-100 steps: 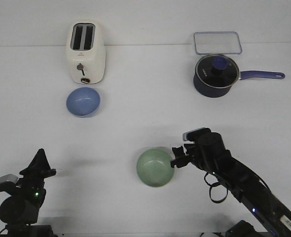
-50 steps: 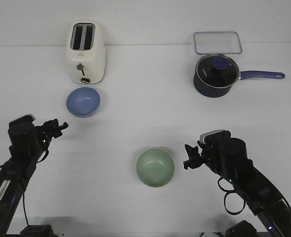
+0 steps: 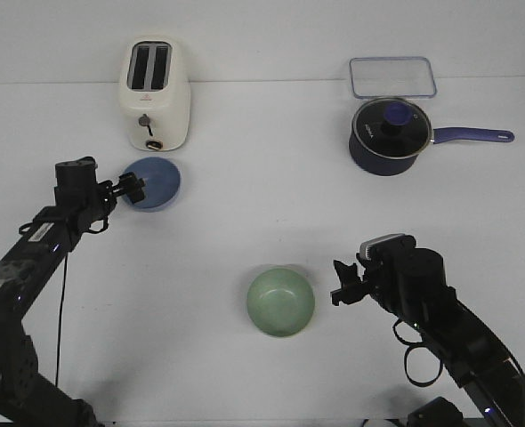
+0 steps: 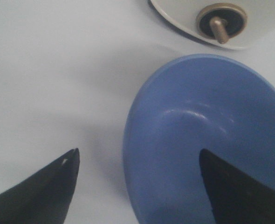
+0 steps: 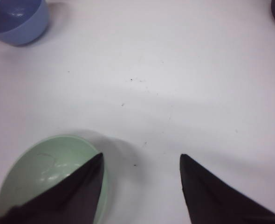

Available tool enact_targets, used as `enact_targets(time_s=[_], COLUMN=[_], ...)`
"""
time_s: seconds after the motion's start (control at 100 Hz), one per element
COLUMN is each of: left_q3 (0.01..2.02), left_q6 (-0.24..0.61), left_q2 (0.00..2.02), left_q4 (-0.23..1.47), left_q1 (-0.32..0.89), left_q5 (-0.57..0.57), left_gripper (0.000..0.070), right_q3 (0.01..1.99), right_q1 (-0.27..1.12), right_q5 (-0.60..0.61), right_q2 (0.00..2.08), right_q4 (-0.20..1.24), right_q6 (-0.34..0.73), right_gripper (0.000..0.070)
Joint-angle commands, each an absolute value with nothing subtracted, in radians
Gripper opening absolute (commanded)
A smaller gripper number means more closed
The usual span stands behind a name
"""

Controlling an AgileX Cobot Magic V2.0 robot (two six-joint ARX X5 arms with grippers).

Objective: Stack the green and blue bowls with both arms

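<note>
The left gripper (image 3: 136,188) is spread wide astride the near rim of the blue bowl (image 3: 153,182), just before the toaster (image 3: 155,95). The rim should be pinched squarely. The right gripper (image 3: 341,283), released, waits beside the green bowl (image 3: 280,302).

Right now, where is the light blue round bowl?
In the front view, the light blue round bowl sits at the table's far left, just in front of the cream toaster, with the left hand open at its rim.
</note>
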State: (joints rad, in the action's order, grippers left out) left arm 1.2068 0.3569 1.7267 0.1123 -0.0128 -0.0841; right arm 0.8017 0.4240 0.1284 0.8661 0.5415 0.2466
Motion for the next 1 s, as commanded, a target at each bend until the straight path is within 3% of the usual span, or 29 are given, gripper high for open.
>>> enact_targets(time_s=[0.0, 0.08, 0.15, 0.2, 0.27, 0.61, 0.86, 0.99], left_q3=[1.265, 1.315, 1.344, 1.351, 1.351, 1.352, 1.344, 1.278], left_q6=[0.341, 0.341, 0.340, 0.340, 0.334, 0.317, 0.227, 0.228], left_q2=[1.789, 1.845, 1.881, 1.894, 1.897, 1.781, 1.565, 1.461], left_q4=[0.121, 0.141, 0.155, 0.156, 0.156, 0.239, 0.379, 0.392], left_q1=[-0.015, -0.015, -0.014, -0.014, -0.015, -0.010, 0.073, 0.171], left_q5=[-0.090, -0.090, -0.092, -0.097, -0.106, -0.243, -0.300, -0.381], left_gripper=[0.0470, 0.0437, 0.0347, 0.0230, 0.0000, 0.0012, 0.0012, 0.0012], right_q3=[0.818, 0.818, 0.818, 0.818, 0.818, 0.813, 0.716, 0.663], right_q1=[0.428, 0.427, 0.428, 0.427, 0.426, 0.352, 0.143, 0.049], right_q5=[0.126, 0.121, 0.107, 0.096, 0.084, -0.062, -0.017, 0.040], right_q2=[0.878, 0.878, 0.878, 0.878, 0.878, 0.878, 0.878, 0.878], right_q4=[0.535, 0.540, 0.548, 0.554, 0.559, 0.534, 0.471, 0.465], right_q6=[0.230, 0.230, 0.230, 0.228, 0.226, 0.206, 0.207, 0.206], right_gripper=[0.0340, 0.0340, 0.0340, 0.0340, 0.0340, 0.0339, 0.0339, 0.0339])
